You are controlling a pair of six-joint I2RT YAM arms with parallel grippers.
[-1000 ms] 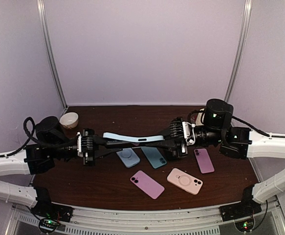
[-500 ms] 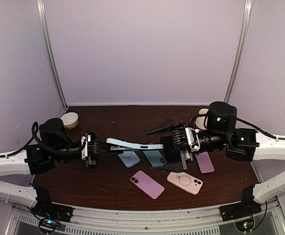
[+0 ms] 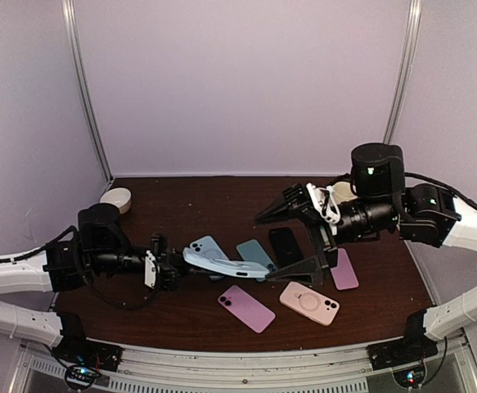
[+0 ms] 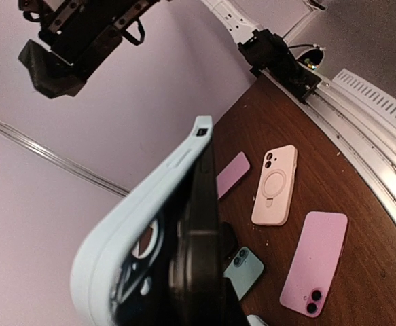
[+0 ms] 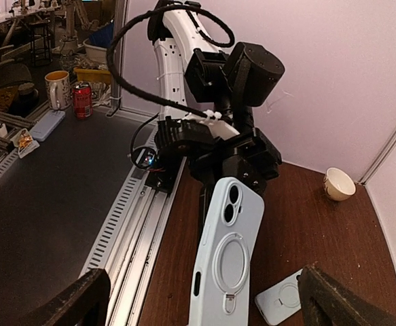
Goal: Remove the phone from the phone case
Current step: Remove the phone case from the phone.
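The light blue phone case (image 3: pixel 222 264) (image 5: pixel 228 251) (image 4: pixel 150 204) juts out rightward, well above the table, with my left gripper (image 3: pixel 171 270) (image 4: pixel 177 272) shut on its left end. Table colour shows through its camera cutout in the left wrist view, so it looks empty. A black phone (image 3: pixel 285 246) lies flat on the table just right of the case's free end. My right gripper (image 3: pixel 264 250) (image 5: pixel 208 305) hangs above that spot with its fingers (image 3: pixel 299 274) spread wide and nothing between them.
On the brown table (image 3: pixel 181 315) lie a second light blue case (image 3: pixel 208 246), a teal phone (image 3: pixel 256 252), a pink phone (image 3: pixel 246 309), a pink case (image 3: pixel 309 302) and a purple phone (image 3: pixel 342 268). A white bowl (image 3: pixel 116 200) sits at the back left.
My right gripper has let go of the case's right end, opened wide and drawn back to the right. The left gripper lowered the case. The black phone on the table is now in clearer view.
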